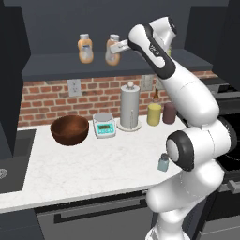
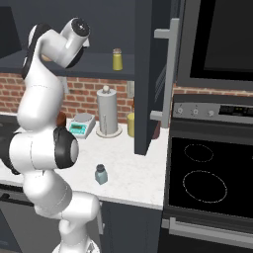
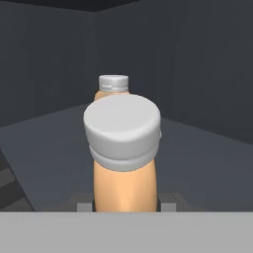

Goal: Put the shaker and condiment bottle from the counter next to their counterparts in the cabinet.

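Note:
My gripper [image 1: 121, 46] reaches into the dark wall cabinet [image 1: 56, 64] and is shut on the orange-tan condiment bottle [image 1: 112, 51], held upright at the shelf board. In the hand view its pale cap [image 3: 122, 129] sits close to the camera, above my fingertips [image 3: 85, 201]. Its counterpart bottle [image 1: 85, 48] stands just to the left on the shelf, and its cap [image 3: 113, 83] peeks out behind the held one. The slim yellow-green shaker [image 2: 117, 59] stands further right on the shelf. The squat teal-grey shaker [image 1: 163, 162] [image 2: 101, 174] stands on the white counter [image 1: 93, 164] near its front edge, beside my arm.
Along the brick wall stand a wooden bowl [image 1: 70, 130], a kitchen scale [image 1: 104, 125], a paper towel holder [image 1: 130, 107], a yellow canister [image 1: 154, 114] and a dark red one [image 1: 169, 113]. A sink [image 1: 11, 159] lies left, a stove [image 2: 207, 178] right. The open cabinet door [image 2: 148, 74] hangs right.

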Robot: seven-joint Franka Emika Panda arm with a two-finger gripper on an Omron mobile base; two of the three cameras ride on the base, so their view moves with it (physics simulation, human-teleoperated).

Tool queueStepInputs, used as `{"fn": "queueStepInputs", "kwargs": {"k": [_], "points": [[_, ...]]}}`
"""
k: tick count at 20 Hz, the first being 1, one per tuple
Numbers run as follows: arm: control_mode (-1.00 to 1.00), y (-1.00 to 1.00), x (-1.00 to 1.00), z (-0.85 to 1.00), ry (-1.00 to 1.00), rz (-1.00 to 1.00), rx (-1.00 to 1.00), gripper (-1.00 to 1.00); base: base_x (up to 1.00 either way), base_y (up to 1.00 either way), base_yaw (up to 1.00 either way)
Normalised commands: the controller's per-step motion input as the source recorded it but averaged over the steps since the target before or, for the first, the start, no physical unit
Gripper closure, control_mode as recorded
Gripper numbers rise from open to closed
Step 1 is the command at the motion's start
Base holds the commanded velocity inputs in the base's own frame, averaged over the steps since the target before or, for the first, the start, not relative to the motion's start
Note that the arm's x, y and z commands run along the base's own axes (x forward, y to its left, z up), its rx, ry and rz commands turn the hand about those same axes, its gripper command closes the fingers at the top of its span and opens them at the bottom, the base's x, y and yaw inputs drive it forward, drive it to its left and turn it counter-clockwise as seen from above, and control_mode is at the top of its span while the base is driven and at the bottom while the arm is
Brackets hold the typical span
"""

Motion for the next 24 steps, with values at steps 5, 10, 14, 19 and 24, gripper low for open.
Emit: {"fn": "queueStepInputs", "kwargs": {"k": [5,10,14,19,24], "points": [[-1.00,0.03,0.21,0.00,0.00,0.00,0.00,1.00,0.00,0.00,0.00],[-1.00,0.04,0.24,-0.05,0.00,0.00,0.00,1.00,0.00,0.00,0.00],[-1.00,0.12,0.17,-0.07,0.00,0.00,0.00,1.00,0.00,0.00,0.00],[-1.00,0.17,0.07,-0.04,0.00,0.00,0.00,1.00,0.00,0.00,0.00],[-1.00,0.07,0.24,-0.05,0.00,0.00,0.00,1.00,0.00,0.00,0.00]]}}
